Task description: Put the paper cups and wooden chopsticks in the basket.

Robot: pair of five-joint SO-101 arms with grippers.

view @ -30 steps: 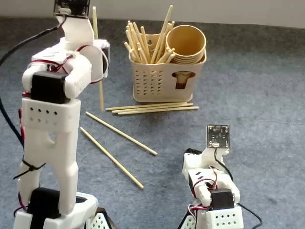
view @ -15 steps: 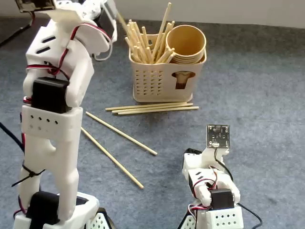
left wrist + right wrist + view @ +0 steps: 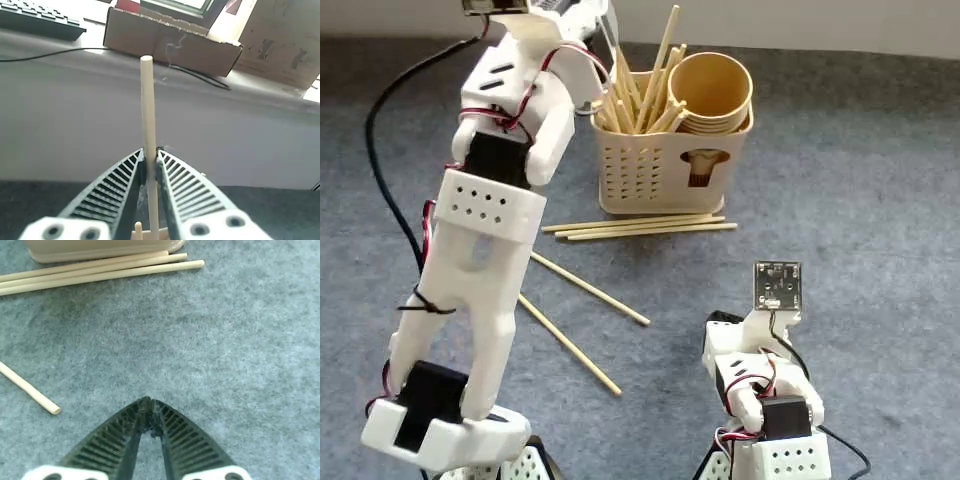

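Pinching a wooden chopstick (image 3: 146, 110), the left jaws clamp narrow; right jaws sit pressed together.

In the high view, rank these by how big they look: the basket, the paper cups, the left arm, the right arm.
Largest: left arm, though nearer the camera.
Then basket and right arm, about alike.
Smallest: paper cups.

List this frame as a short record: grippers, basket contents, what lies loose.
left gripper: shut on chopstick, raised by the basket
right gripper: shut, empty, over the carpet
in basket: cups, many chopsticks
loose: three sticks in front of the basket, two more sticks nearer the arms
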